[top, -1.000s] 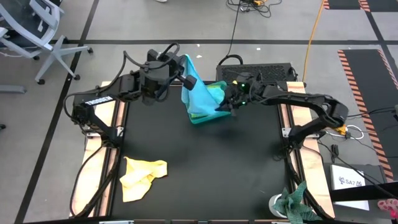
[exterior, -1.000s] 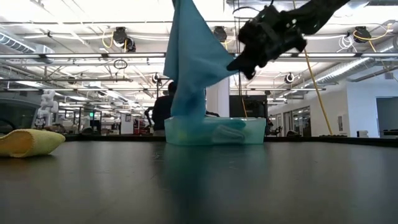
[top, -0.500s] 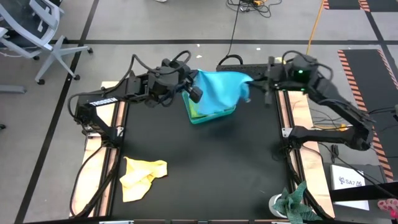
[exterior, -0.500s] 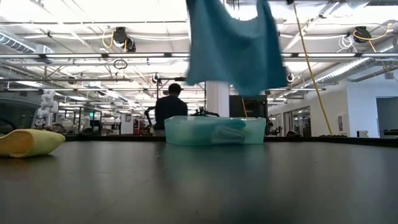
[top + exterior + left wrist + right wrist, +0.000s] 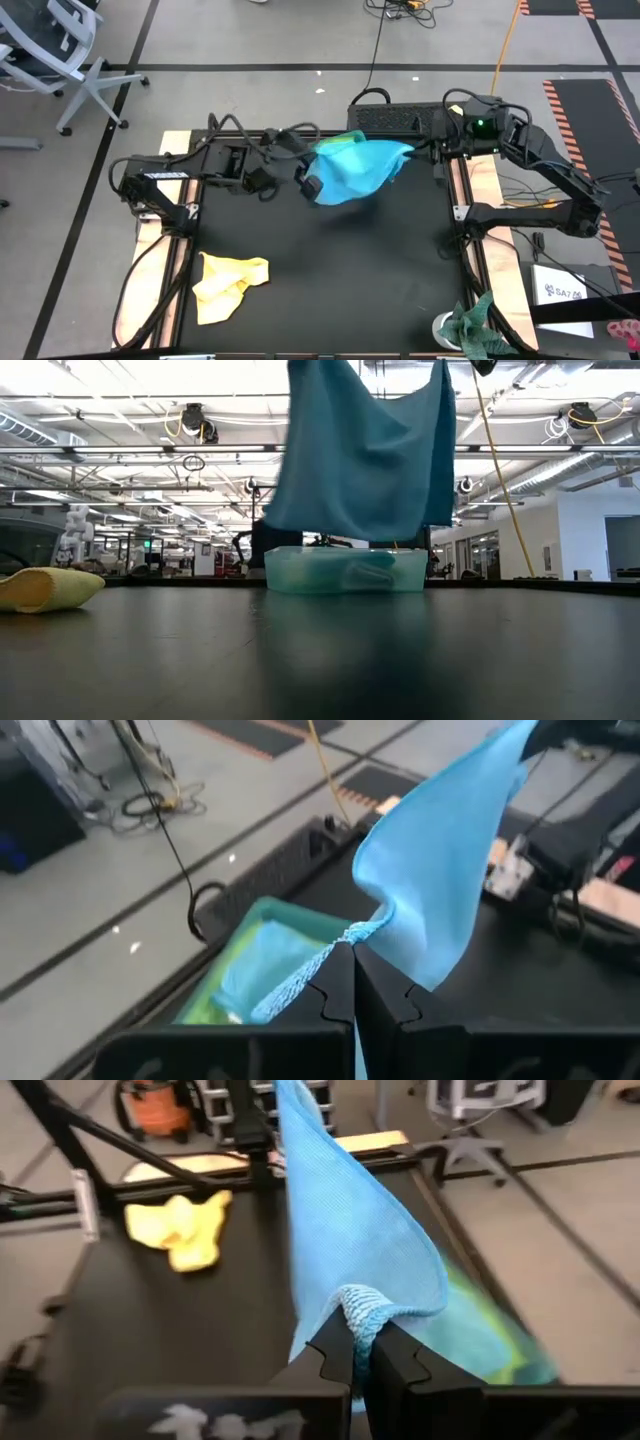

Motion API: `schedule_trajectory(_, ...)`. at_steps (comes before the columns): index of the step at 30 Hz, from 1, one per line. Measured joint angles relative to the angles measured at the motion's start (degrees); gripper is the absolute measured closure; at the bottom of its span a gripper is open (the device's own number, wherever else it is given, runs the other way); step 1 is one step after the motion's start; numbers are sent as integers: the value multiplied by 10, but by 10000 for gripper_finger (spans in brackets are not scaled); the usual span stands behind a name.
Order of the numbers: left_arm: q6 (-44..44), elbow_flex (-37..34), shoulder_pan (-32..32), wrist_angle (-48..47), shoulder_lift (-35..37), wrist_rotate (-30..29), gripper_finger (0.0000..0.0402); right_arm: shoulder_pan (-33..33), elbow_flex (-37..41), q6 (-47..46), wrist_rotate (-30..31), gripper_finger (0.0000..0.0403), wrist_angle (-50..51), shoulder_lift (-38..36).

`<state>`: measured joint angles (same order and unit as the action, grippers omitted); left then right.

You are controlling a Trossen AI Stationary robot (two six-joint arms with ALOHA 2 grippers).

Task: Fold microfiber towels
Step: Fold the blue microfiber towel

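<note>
A light blue microfiber towel (image 5: 355,170) hangs spread between my two grippers above the teal tray (image 5: 345,570), its lower edge clear of the tray's rim. My left gripper (image 5: 312,185) is shut on one top corner and my right gripper (image 5: 428,152) on the other. The tray holds green and blue cloths (image 5: 250,965). A crumpled yellow towel (image 5: 228,282) lies on the black table near its front left. My left gripper pinches a bunched top corner (image 5: 358,932) of the blue towel between its two fingers. From there the towel runs across to the other arm and hangs clear of the table. My right gripper pinches the other top corner, gathered into a small wad (image 5: 360,1312), between its two fingers. The cloth fans out from the fingers and hangs below them, clear of the table.
A mottled green-and-white rag (image 5: 475,325) lies at the table's near right corner. The tray (image 5: 350,137) stands at the far middle, mostly under the towel. Bare black tabletop (image 5: 340,270) stretches between the tray and the near edge.
My right gripper has risen from the tray with a corner of the blue towel and gone toward the table's right edge. My left gripper has sunk and come toward the near edge. The towel, then hanging in a narrow drape into the tray, is now spread out between both grippers.
</note>
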<state>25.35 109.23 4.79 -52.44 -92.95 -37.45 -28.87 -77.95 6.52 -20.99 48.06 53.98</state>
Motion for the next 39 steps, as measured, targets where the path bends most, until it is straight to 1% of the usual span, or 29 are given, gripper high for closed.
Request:
schedule_trajectory(3, 28, 0, 12, -35, 1, 0, 401, 35, 0, -46, 3, 403, 10, 1)
schedule_trajectory(5, 44, 0, 21, -51, 1, 0, 401, 66, 1, -66, 25, 403, 16, 6)
schedule_trajectory(9, 67, 0, 42, -82, 1, 12, 401, 141, 8, -103, 100, 403, 26, 17)
schedule_trajectory(12, 96, 0, 59, -130, 1, 25, 401, 205, 9, -148, 163, 403, 45, 30)
schedule_trajectory(17, 165, 0, 85, -209, 1, 27, 401, 299, 10, -238, 278, 403, 130, 53)
schedule_trajectory(20, 186, -2, 101, -228, 0, 30, 401, 339, 10, -281, 336, 403, 198, 68)
schedule_trajectory(23, 199, -27, 108, -227, -5, 31, 401, 361, 10, -295, 396, 403, 256, 82)
schedule_trajectory(26, 222, -70, 109, -211, -6, 35, 401, 365, 10, -292, 453, 403, 299, 86)
schedule_trajectory(29, 243, -118, 106, -180, -5, 33, 401, 365, 10, -271, 499, 403, 325, 85)
schedule_trajectory(31, 254, -134, 106, -176, -7, 25, 401, 365, 10, -253, 535, 403, 341, 83)
schedule_trajectory(35, 257, -132, 102, -175, -6, -36, 401, 363, 10, -193, 597, 403, 361, 80)
schedule_trajectory(39, 230, -108, 88, -171, 0, -93, 401, 355, 10, -143, 616, 403, 362, 74)
